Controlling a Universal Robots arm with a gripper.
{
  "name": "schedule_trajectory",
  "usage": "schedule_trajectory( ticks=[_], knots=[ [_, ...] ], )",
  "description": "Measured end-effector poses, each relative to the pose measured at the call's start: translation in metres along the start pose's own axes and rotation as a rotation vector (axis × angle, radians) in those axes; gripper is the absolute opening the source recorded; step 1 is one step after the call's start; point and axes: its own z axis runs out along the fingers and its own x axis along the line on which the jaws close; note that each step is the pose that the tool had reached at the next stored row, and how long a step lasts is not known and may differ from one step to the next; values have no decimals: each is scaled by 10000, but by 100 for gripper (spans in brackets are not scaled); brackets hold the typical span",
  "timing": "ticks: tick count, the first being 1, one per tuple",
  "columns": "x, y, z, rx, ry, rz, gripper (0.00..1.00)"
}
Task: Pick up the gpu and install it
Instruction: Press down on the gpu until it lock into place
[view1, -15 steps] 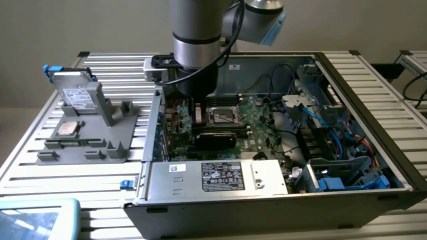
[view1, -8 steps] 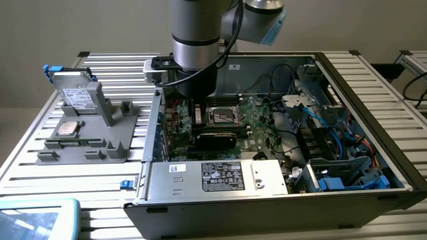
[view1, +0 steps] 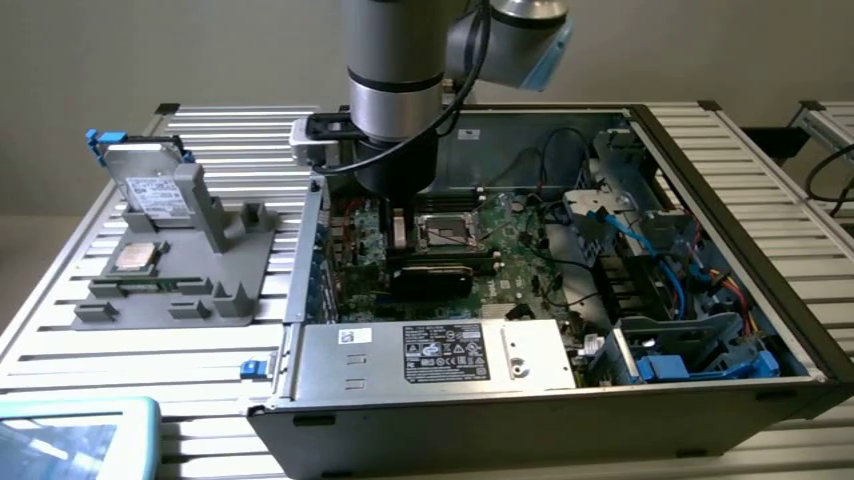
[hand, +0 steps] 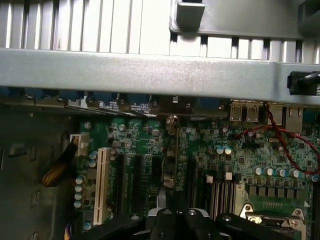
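End effector: your end effector (hand: 172, 220) is low inside the open computer case (view1: 721, 180), over the expansion slots of the motherboard (view1: 501, 235); in the wrist view its black body sits at the picture's edge and a thin card edge runs from it toward the case wall; I cannot tell for sure if the fingers are closed on it

Gpu: you see the gpu (hand: 170, 165) edge-on in the wrist view, upright between the black slots, reaching to the rear wall of the case; if it is fully seated, I cannot tell

Arm: the grey arm (view1: 394, 90) comes straight down into the case in the exterior view and the end effector shows below it, partly in shadow

Motherboard parts: a white slot (hand: 102, 185) and a row of black slots lie beside the gpu; the CPU socket (view1: 447, 232) is just beside the arm, on the exterior view's right

Fixture: a grey holder (view1: 180, 270) stands on the table (view1: 67, 330) at the exterior view's left, well apart from the case; it carries a silver drive (view1: 144, 185) upright and a small square CPU chip (view1: 136, 256) lying flat

Power supply: the silver box with a label (view1: 447, 352) lies at the near side of the case
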Motion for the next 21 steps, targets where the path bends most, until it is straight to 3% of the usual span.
schedule_trajectory(
  ticks=[3, 8, 21],
  knots=[
    [7, -91, -69, -3, 5, 0, 11],
    [15, -245, -81, -3, 6, 0, 11],
    [29, -243, 12, 5, 13, -1, 11]
  ],
)
